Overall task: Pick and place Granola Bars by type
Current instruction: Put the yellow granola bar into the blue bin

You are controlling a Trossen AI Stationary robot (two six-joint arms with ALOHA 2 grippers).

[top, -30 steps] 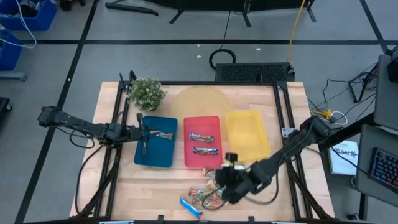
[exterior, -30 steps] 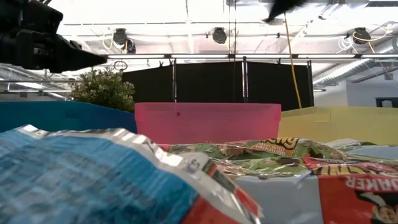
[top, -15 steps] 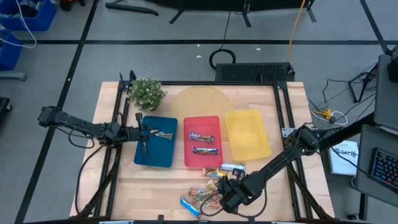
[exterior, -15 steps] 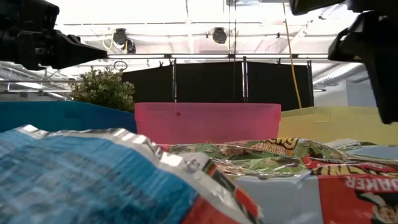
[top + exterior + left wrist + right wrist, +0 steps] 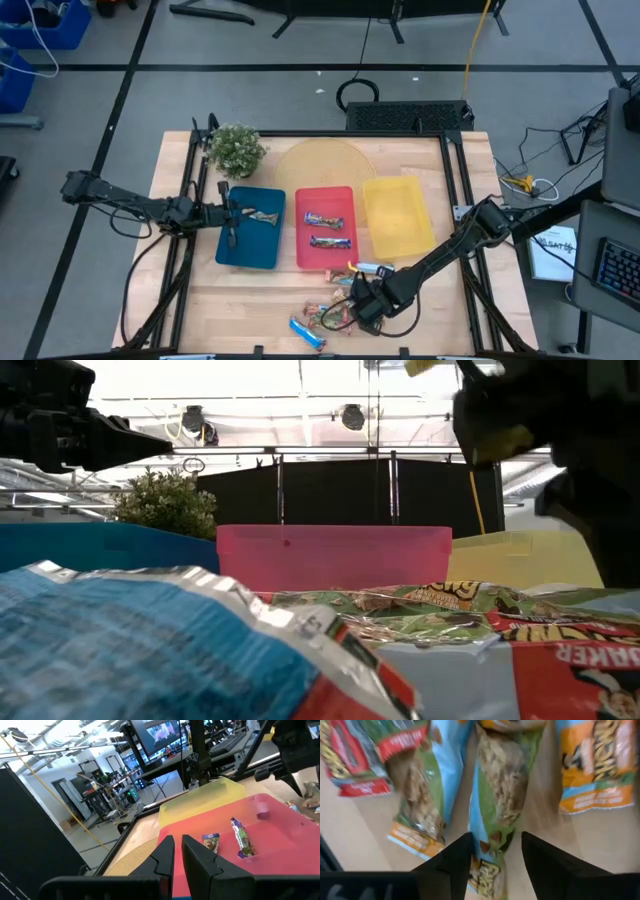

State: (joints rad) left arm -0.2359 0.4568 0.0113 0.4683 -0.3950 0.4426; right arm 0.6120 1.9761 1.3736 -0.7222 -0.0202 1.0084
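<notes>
**Right pincer over the loose pile; snagging a neighbour is the main hazard**

The unsorted Granola Bars (image 5: 325,315) lie in an overlapping heap on the counter (image 5: 440,160), just in front of the red tray (image 5: 325,240). Two bars already rest in the red tray, and one in the blue tray (image 5: 250,228); the yellow tray (image 5: 398,215) shows none.

The right pincer (image 5: 492,852) is low over the heap, fingers parted and straddling a green-and-blue wrapped bar (image 5: 502,810). It is released; nothing is between the fingers yet. Another bar lies close to this one on its left side.

The left pincer (image 5: 177,852) hangs over the blue tray, fingers nearly together with a narrow gap, holding nothing.

Judged risks:
- The wrappers overlap, so closing here may catch a neighbouring wrapper edge and lift two bars of different type.
- The foil looks slippery; a grip near the bar's end may let it twist or drop on the way to a tray.
- Pressing down could scatter the heap toward the counter's front edge.
</notes>
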